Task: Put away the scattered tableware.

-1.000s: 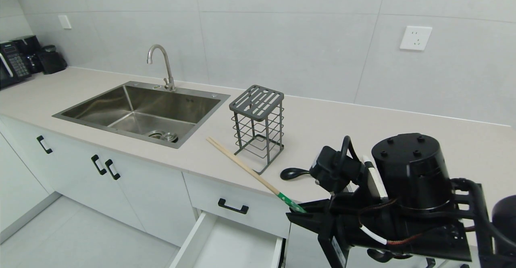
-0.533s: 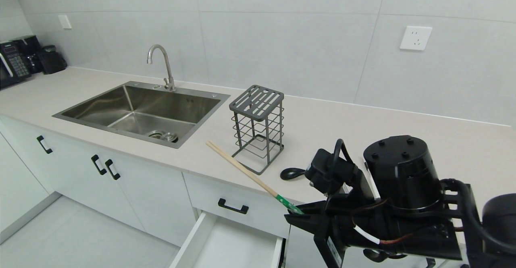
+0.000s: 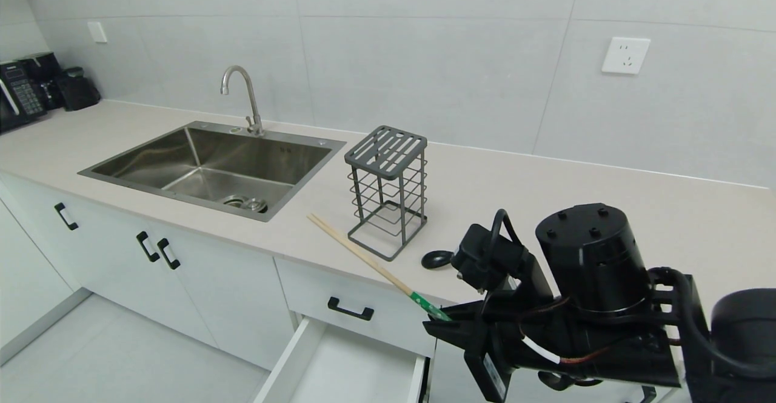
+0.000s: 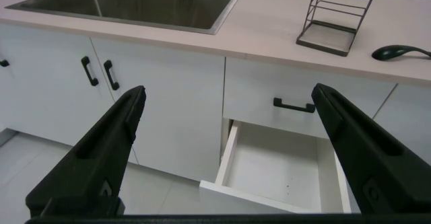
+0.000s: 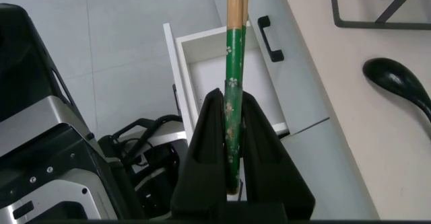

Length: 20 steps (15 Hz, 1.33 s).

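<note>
A pair of wooden chopsticks (image 3: 364,257) with green ends (image 5: 235,22) slants over the counter's front edge, beside the wire rack. My right gripper (image 3: 441,323) (image 5: 232,140) is shut on their green ends, out in front of the counter above the open drawer (image 3: 339,366). A black spoon (image 3: 435,260) (image 5: 396,84) (image 4: 400,51) lies on the counter right of the rack, its handle hidden behind my right arm. My left gripper (image 4: 229,157) is held higher than the counter top, facing the cabinets, open, with nothing between its fingers (image 4: 101,163).
A grey wire utensil rack (image 3: 386,191) (image 4: 337,15) stands on the counter (image 3: 515,191). The steel sink (image 3: 212,166) with its tap lies to the left. The white drawer (image 4: 283,170) (image 5: 229,76) below the counter is pulled out. Appliances sit at the far left.
My right arm has shifted a little to the left, carrying the chopsticks with it. The spoon and the rack have stayed put.
</note>
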{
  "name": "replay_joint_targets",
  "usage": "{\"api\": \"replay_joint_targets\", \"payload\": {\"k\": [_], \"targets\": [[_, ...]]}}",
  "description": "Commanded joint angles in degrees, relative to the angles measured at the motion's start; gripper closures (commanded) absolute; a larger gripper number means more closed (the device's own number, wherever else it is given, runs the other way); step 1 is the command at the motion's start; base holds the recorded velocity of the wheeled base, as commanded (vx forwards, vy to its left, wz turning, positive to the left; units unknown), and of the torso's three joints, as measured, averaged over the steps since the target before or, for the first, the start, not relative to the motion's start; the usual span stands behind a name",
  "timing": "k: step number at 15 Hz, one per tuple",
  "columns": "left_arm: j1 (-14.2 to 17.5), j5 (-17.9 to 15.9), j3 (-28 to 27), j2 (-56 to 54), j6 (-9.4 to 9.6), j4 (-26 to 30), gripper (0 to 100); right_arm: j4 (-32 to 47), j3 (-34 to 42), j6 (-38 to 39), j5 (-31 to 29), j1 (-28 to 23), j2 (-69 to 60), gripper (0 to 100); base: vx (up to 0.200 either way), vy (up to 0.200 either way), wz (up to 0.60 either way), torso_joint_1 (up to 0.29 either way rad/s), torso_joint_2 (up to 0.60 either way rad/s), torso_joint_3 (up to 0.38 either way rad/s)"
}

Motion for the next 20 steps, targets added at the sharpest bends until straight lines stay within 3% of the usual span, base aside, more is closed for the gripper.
{"api": "replay_joint_targets", "payload": {"k": [1,20], "targets": [[0.02,-0.02,0.0,0.07,-0.04,0.01,0,0.1,-0.98,-0.02,0.03,-0.01,1.27,100,0.0,0.0,0.0,-0.188,0.39,0.203],[0.02,-0.02,0.0,0.07,-0.04,0.01,0,0.37,-6.25,-0.02,2.14,1.84,7.51,100,0.0,0.0,0.0,-0.243,0.51,0.258]]}}
